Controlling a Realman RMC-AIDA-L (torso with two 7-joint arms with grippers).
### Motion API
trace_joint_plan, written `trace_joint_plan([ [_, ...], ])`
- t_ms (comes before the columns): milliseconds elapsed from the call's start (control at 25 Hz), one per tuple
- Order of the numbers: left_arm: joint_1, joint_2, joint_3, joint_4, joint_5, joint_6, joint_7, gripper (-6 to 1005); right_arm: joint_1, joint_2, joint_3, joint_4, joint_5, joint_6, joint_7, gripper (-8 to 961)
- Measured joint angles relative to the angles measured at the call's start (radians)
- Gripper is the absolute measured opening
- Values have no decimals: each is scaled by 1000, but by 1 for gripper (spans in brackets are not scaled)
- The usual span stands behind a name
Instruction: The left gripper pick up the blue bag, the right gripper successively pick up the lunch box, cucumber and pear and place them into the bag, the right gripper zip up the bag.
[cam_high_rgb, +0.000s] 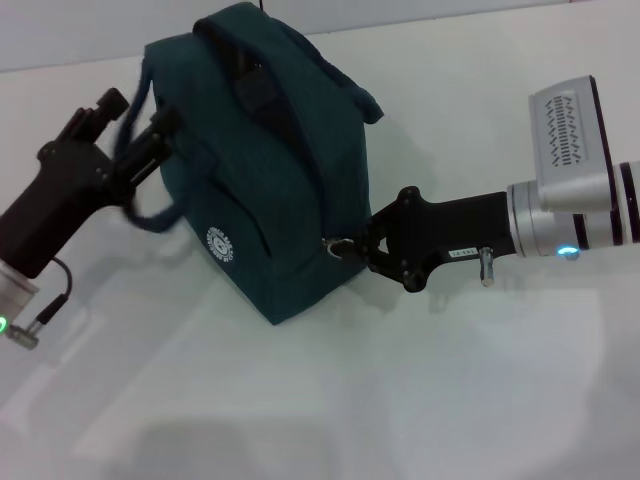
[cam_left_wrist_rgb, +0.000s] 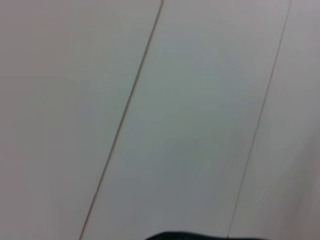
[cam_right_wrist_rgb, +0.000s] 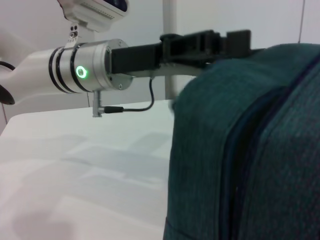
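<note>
Holding the Bag by the Zipper Pull

Standing on the white table (cam_high_rgb: 450, 400), the blue bag (cam_high_rgb: 280, 180) leans slightly, its round white logo (cam_high_rgb: 219, 243) facing the head camera. The left gripper (cam_high_rgb: 150, 150) reaches in from the robot's left, at the bag's upper end, where its fingers are open at one of the rolled handles (cam_high_rgb: 150, 215) — the strap loops down below the claw. From the right wrist camera the same left gripper (cam_right_wrist_rgb: 220, 42) shows as a black bar running across to the top of the blue bag (cam_right_wrist_rgb: 250, 150), with the silver cuff (cam_right_wrist_rgb: 90, 67) and its green light behind it.

The right gripper (cam_high_rgb: 372, 245) comes in low from the robot's right, its fingertips pressed together at the metal ring pull (cam_high_rgb: 342, 247) on the bag's near end — right at the zipper's end. The dark zipper line (cam_right_wrist_rgb: 235, 165) runs down the fabric in the right wrist view. Lunch box, cucumber and pear are out of sight.
</note>
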Motion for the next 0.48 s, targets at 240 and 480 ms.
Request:
trace_joint_plan([
  [240, 19, 0, 8, -8, 1, 60, -21, 882, 1, 0, -2, 1, 11, 1, 3, 7],
  [480, 55, -1, 12, -44, 73, 152, 18, 881, 2, 0, -5, 1, 58, -11, -3, 7],
])
